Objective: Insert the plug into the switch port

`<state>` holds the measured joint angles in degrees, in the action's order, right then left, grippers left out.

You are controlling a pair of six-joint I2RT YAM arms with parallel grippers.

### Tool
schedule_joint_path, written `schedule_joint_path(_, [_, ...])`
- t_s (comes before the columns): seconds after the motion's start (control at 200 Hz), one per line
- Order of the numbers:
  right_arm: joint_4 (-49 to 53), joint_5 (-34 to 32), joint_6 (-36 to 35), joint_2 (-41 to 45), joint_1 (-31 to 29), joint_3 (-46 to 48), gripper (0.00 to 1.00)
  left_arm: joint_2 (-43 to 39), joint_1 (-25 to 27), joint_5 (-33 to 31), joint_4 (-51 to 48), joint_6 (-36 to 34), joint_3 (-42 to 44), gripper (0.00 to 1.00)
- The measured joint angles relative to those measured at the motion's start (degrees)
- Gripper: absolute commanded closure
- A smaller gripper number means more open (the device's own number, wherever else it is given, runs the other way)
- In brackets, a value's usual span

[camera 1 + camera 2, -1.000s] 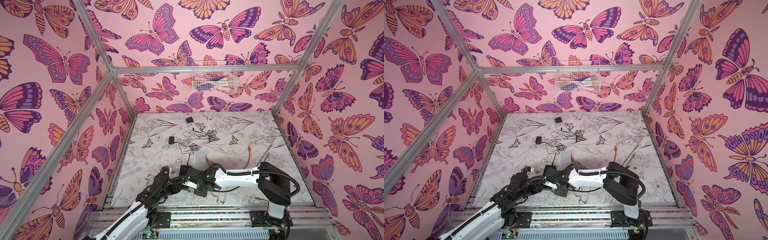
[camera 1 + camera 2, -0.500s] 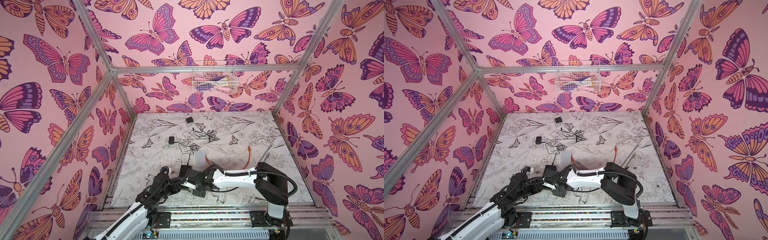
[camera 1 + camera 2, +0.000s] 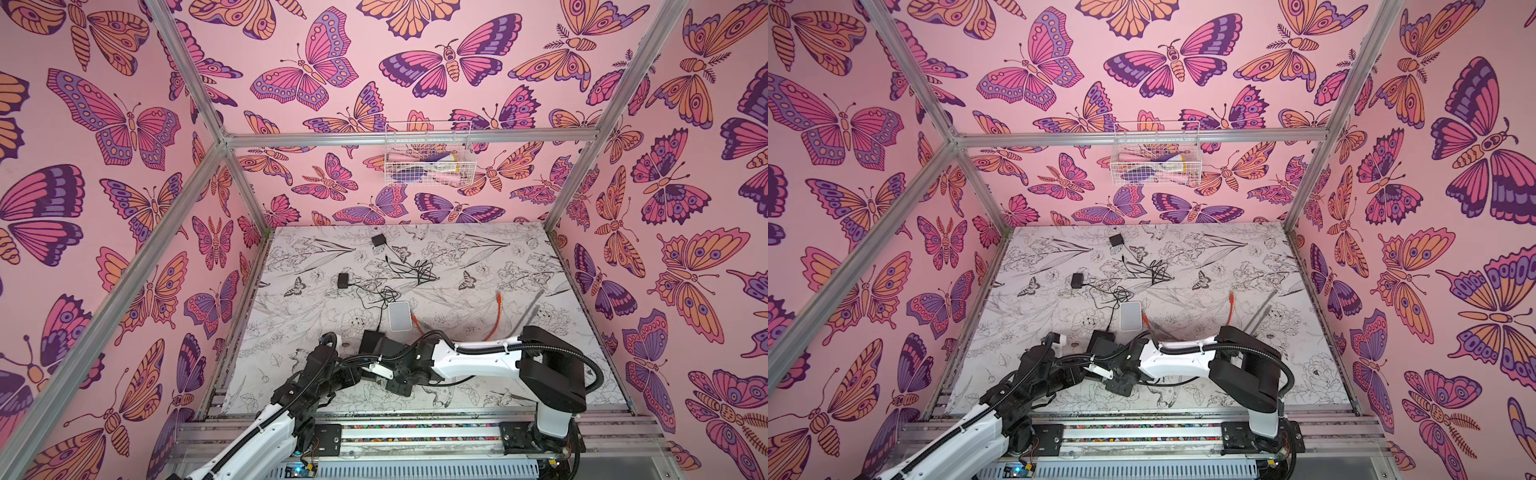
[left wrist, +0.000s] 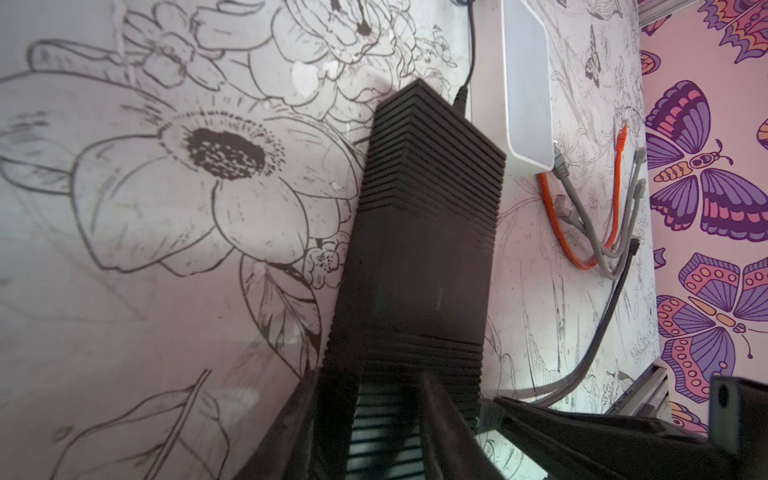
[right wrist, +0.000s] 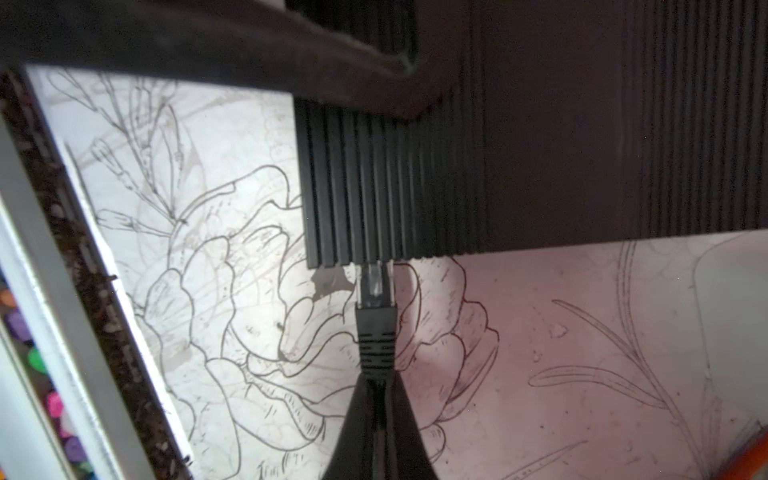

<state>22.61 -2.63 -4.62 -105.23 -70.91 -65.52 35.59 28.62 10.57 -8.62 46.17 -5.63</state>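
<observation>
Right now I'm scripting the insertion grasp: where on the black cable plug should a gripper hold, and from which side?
Pinch the ribbed black boot just behind the clear connector tip, coming from the cable end, in line with the switch port. The boot's ribbed sides likely give a parallel grip purchase, and the tip is left free to enter. The right gripper holds it this way.

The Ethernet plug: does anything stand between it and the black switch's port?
Nothing visible does. The Ethernet plug, pinched by the right gripper, has its clear tip at the black switch edge; the port itself is hidden.
</observation>
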Motion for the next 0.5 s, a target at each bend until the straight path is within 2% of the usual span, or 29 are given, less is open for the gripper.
schedule_joint_path(0.501, [-1.73,0.07,2.69,-0.11,0.00,0.87,1.00,-1.53,1.46,-2.29,1.33,1.70,1.29,0.62])
